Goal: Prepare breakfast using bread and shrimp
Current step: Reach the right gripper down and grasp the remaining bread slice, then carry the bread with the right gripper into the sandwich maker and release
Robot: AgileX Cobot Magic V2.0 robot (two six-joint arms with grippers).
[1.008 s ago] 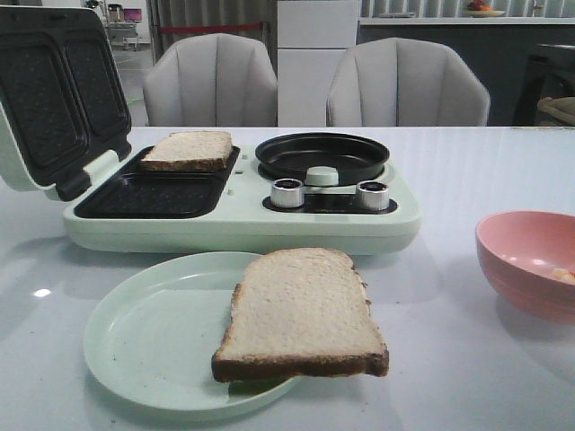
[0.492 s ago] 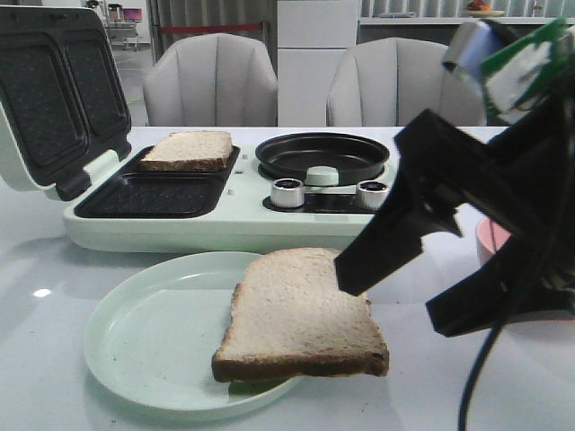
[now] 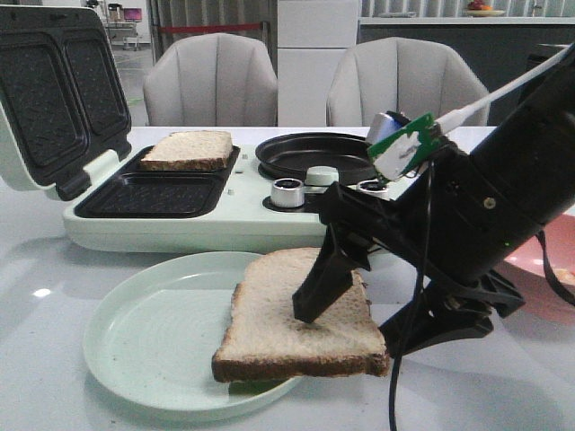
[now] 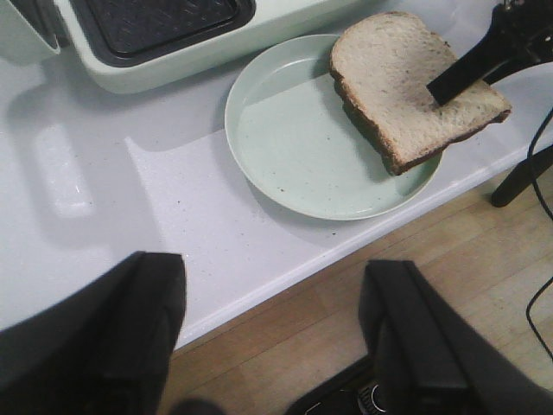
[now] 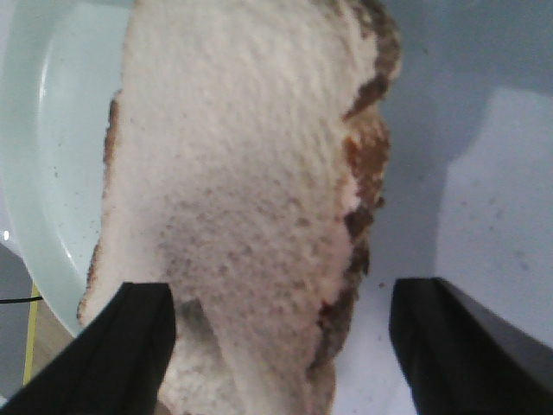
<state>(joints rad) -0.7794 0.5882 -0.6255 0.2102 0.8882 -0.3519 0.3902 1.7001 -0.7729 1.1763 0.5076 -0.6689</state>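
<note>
One slice of bread lies on the pale green plate, overhanging its right rim. A second bread slice sits in the back tray of the open sandwich maker. My right gripper is open and straddles the plate slice's right edge, one finger over the crumb and the other over the table. In the right wrist view this bread fills the gap of the open gripper. My left gripper is open and empty over the table's front edge. The shrimp shows in part in the pink bowl at the right.
The sandwich maker's lid stands open at the left, and a round black pan and two knobs are on its right half. A pink bowl sits at the right, mostly behind my arm. Two chairs stand behind the table.
My right arm came in from the right and dropped low. Its open gripper went from above the plate's right side to straddling the bread's right edge. The bread has not moved.
</note>
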